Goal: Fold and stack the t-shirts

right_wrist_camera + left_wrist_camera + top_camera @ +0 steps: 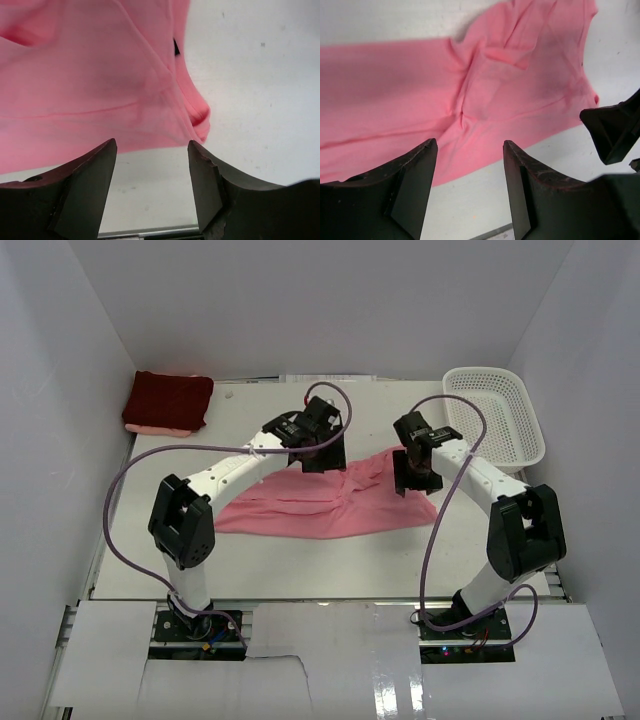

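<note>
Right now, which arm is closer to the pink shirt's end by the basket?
Right. The open right end effector hovers over that end of the pink shirt; the left end effector sits mid-shirt.

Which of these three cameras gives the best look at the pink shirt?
The top external view: it shows nearly the whole pink shirt, rumpled but laid out. The left wrist view shows only a wrinkled stretch, the right wrist view only one edge, both close up.

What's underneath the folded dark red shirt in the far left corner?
A strip of pink cloth peeks out at the near edge under the dark red shirt. The rest is covered, so I can't tell what it is.
</note>
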